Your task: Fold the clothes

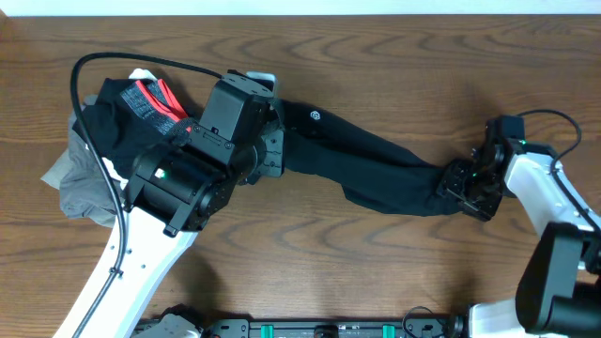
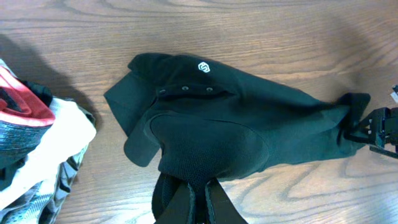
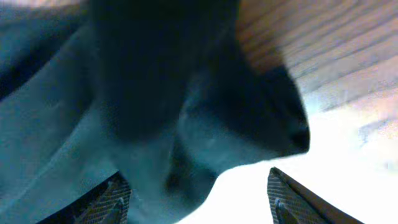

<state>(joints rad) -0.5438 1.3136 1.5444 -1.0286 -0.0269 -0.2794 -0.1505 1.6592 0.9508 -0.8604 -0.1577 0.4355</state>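
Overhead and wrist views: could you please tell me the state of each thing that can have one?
black garment: unfolded, stretched out between the two grippers.
clothes pile: crumpled heap, not folded.
left gripper: shut on the black garment's edge.
right gripper: appears open, fingers apart with the garment's end between them.

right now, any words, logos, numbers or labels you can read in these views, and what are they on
No readable words or numbers in any view.
Small white emblem, a logo with no letters: on the black garment.
White marks on the red fabric: too small to read.
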